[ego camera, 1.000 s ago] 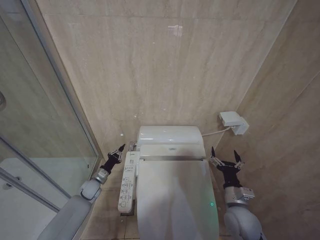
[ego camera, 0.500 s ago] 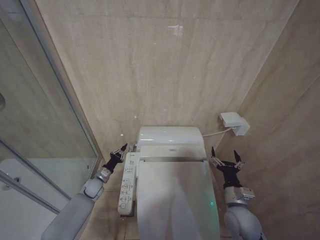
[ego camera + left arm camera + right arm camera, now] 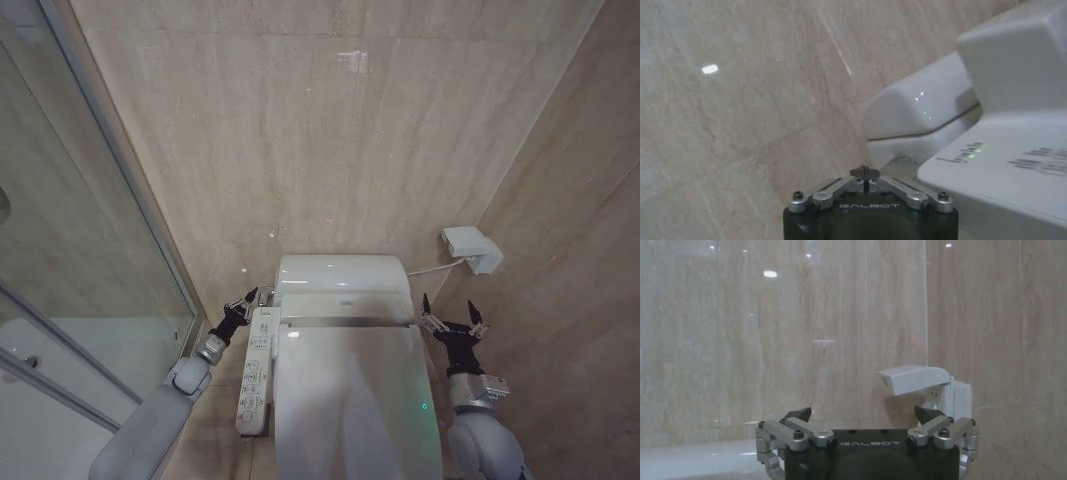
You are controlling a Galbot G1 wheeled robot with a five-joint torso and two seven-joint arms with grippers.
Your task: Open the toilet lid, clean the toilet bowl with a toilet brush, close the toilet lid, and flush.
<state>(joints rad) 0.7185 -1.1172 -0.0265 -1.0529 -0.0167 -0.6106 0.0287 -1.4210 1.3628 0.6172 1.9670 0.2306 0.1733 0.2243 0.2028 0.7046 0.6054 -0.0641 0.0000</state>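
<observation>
Meanwhile, your glossy white oval plastic toilet lid (image 3: 350, 400) lies shut over the bowl; left pincer (image 3: 243, 305), tips pinched together, sits beside its hinge-end corner, apparently to press the flush lever, right pincer (image 3: 450, 322) spread wide opposite.

glossy white toilet lid (image 3: 350, 400) shut flat over toilet bowl (image 3: 340, 272)

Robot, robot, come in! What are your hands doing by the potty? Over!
Left gripper shut, beside button panel. Right gripper open, right of toilet lid. Lid down. Nothing blocking.
</observation>
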